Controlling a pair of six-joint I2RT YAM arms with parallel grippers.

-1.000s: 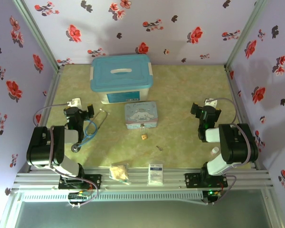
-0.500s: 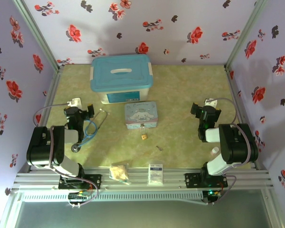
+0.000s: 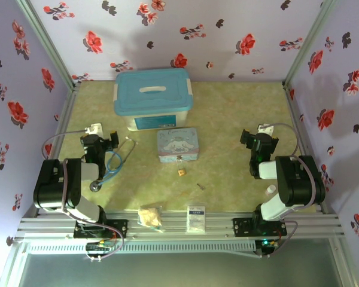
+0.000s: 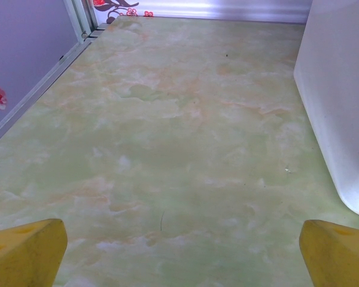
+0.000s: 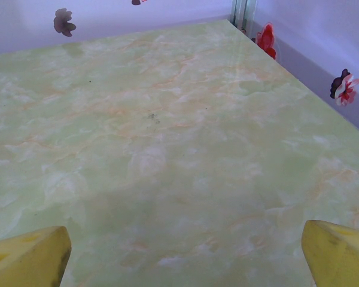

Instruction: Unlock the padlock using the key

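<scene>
The left gripper (image 3: 106, 141) hangs over the table with its jaws wide, holding nothing. The padlock (image 3: 182, 172) lies just beside the cartoon tin (image 3: 178, 144), at its six o'clock. The key (image 3: 200, 186) lies near the padlock, at about four o'clock. Both look like small, hard, smooth metal. I think the padlock is best pinched across its brass body, and the thin, flat key by its head, because it may slip. The right gripper (image 3: 255, 139) is also wide and empty.

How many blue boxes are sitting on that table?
2. The large blue-lidded storage box sits at the back centre; the small pale blue cartoon tin lies just in front of it. None seems hidden.
</scene>
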